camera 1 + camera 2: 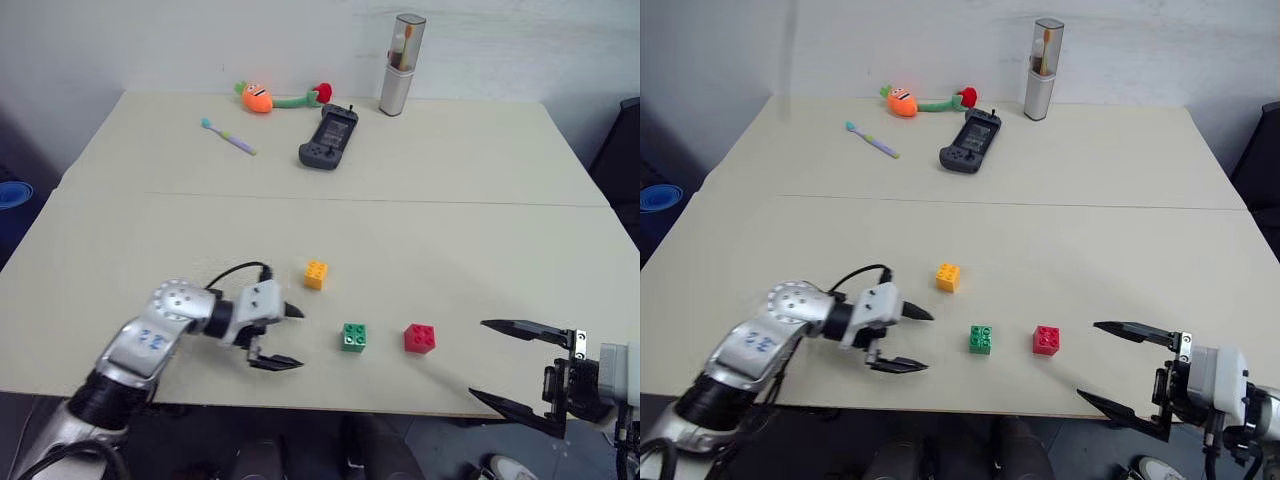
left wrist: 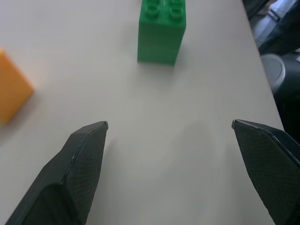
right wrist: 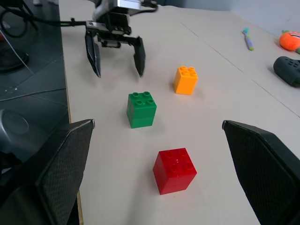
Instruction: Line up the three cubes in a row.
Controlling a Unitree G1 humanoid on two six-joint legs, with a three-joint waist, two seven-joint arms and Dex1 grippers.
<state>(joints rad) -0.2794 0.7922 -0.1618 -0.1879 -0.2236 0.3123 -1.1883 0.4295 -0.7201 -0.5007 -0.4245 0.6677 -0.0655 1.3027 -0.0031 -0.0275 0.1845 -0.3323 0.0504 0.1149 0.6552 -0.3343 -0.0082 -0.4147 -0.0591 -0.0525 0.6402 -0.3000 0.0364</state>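
Three cubes lie on the beige table (image 1: 420,220) near its front edge. The green cube (image 1: 353,337) and the red cube (image 1: 419,338) sit side by side, a small gap between them. The yellow-orange cube (image 1: 315,274) sits farther back, to the left of the green one. My left gripper (image 1: 284,337) hovers just left of the green cube, open and empty, pointing at it. Off the front right edge, my right gripper (image 1: 508,365) is open and empty, apart from the red cube. In the right wrist view the red cube (image 3: 174,170) is nearest, then the green cube (image 3: 141,108) and the yellow-orange cube (image 3: 185,79).
At the back of the table lie a black game controller (image 1: 328,139), a toothbrush (image 1: 229,136), a plush carrot toy (image 1: 280,97) and an upright grey toothbrush case (image 1: 401,64). A seam crosses the table's middle. A blue object (image 1: 14,193) sits off the left edge.
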